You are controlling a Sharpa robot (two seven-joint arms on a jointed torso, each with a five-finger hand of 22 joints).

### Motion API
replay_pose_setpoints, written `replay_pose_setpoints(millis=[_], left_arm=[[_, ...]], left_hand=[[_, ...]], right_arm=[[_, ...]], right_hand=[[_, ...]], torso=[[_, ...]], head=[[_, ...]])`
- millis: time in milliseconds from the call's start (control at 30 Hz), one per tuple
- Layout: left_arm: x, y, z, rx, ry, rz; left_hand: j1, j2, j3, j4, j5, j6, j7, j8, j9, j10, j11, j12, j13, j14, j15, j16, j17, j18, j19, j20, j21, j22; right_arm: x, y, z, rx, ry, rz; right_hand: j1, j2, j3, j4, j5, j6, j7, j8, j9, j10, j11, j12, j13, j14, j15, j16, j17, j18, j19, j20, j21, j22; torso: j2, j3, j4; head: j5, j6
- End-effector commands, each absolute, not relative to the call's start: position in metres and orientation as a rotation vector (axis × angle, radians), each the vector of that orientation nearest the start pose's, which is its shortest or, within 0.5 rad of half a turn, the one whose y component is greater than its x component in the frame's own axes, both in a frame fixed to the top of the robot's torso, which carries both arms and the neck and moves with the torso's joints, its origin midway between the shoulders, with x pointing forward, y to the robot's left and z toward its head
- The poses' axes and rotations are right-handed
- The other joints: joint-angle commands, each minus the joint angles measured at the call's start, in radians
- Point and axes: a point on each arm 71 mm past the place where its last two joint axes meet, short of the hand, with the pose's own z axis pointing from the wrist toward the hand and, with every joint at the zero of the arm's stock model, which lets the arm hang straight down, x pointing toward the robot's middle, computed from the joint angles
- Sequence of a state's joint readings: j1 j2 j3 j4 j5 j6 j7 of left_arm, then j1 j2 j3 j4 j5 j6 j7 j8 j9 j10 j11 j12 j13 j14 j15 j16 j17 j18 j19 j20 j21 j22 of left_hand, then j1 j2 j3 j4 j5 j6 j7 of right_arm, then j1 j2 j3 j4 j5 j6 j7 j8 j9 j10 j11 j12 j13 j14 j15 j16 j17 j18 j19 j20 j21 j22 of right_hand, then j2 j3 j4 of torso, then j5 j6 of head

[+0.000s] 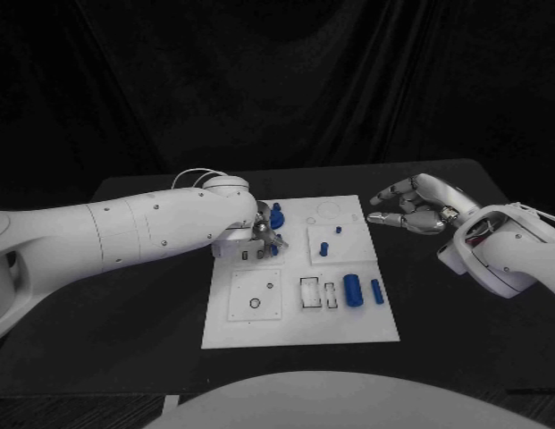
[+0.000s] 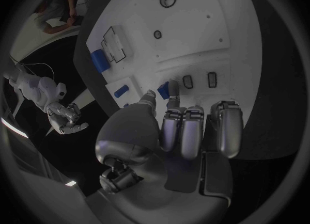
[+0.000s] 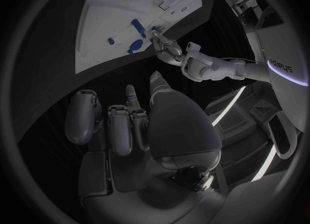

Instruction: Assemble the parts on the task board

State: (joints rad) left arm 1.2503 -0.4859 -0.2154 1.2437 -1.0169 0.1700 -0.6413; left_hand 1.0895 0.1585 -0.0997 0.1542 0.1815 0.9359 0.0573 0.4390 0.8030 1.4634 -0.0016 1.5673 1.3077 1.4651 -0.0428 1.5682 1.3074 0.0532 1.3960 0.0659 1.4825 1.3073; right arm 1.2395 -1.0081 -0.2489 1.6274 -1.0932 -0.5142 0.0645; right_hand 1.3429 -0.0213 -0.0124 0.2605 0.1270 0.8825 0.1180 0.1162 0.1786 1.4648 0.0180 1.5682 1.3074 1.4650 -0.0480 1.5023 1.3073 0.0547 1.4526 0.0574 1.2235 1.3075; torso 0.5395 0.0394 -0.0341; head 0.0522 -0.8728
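Note:
The white task board [image 1: 355,331] lies in the middle of the black table. My left hand [image 1: 262,237] hovers over the board's far left part and has thumb and a finger open around a small blue part [image 2: 164,88], close above two small slots [image 2: 187,81]. My right hand [image 1: 413,206] hangs above the table just off the board's far right corner, fingers loosely apart and holding nothing. On the board lie a thick blue cylinder [image 1: 352,290], a thinner blue rod [image 1: 376,290] and two small blue pegs [image 1: 323,248].
Another blue piece [image 1: 279,214] stands beside my left hand at the board's far edge. A rectangular slot [image 1: 309,292] and a round hole [image 1: 254,303] mark the near half of the board. Bare black table [image 1: 122,340] surrounds the board.

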Motion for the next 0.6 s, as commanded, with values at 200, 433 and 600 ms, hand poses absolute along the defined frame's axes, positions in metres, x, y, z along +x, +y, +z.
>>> replay_pose_setpoints(millis=[200, 433, 600], left_arm=[[0.4969, 0.1248, -0.2755, -0.071, 2.465, -0.243], [0.4974, 0.1253, -0.2756, -0.073, 2.464, -0.242], [0.4972, 0.1257, -0.2759, -0.069, 2.47, -0.239]], left_hand=[[0.018, 0.0, 0.017, -0.007, 0.009, 0.006, -0.006, -0.009, 0.006, 0.107, -0.009, 0.003, 0.263, 0.106, -0.008, 0.003, 0.263, -0.003, 0.001, -0.003, -0.007, 0.09], [0.029, 0.001, 0.035, -0.019, 0.024, 0.008, -0.008, -0.018, 0.015, 0.107, -0.01, 0.003, 0.263, 0.106, -0.01, 0.003, 0.263, -0.003, 0.002, -0.005, -0.009, 0.091], [0.043, -0.003, 0.066, -0.039, 0.064, 0.01, -0.01, -0.034, 0.027, 0.107, -0.013, 0.003, 0.263, 0.106, -0.012, 0.003, 0.263, -0.003, 0.001, -0.007, -0.012, 0.091]], right_arm=[[0.44, -0.2567, -0.2219, 0.149, 1.697, 0.791], [0.4403, -0.2569, -0.2222, 0.143, 1.695, 0.797], [0.4403, -0.2571, -0.2233, 0.142, 1.698, 0.797]], right_hand=[[0.007, 0.003, -0.005, -0.002, -0.002, 0.009, 0.0, 0.0, -0.001, 0.106, 0.007, 0.003, 0.263, 0.087, 0.005, -0.002, 0.194, 0.017, -0.002, 0.007, -0.003, 0.169], [0.006, 0.005, -0.006, 0.0, -0.002, 0.011, 0.0, 0.001, -0.001, 0.106, 0.007, 0.003, 0.263, 0.087, 0.005, 0.0, 0.196, 0.016, -0.001, 0.007, -0.002, 0.169], [0.005, 0.006, -0.006, 0.0, -0.002, 0.012, 0.0, 0.001, -0.002, 0.106, 0.007, 0.003, 0.263, 0.087, 0.005, -0.001, 0.195, 0.016, -0.002, 0.007, -0.003, 0.169]], torso=[[0.0, 0.0003, 0.0], [0.0, 0.0008, 0.0003], [0.0, 0.0008, 0.0003]], head=[[0.0, 0.0], [-0.001, 0.0], [-0.001, 0.0]])
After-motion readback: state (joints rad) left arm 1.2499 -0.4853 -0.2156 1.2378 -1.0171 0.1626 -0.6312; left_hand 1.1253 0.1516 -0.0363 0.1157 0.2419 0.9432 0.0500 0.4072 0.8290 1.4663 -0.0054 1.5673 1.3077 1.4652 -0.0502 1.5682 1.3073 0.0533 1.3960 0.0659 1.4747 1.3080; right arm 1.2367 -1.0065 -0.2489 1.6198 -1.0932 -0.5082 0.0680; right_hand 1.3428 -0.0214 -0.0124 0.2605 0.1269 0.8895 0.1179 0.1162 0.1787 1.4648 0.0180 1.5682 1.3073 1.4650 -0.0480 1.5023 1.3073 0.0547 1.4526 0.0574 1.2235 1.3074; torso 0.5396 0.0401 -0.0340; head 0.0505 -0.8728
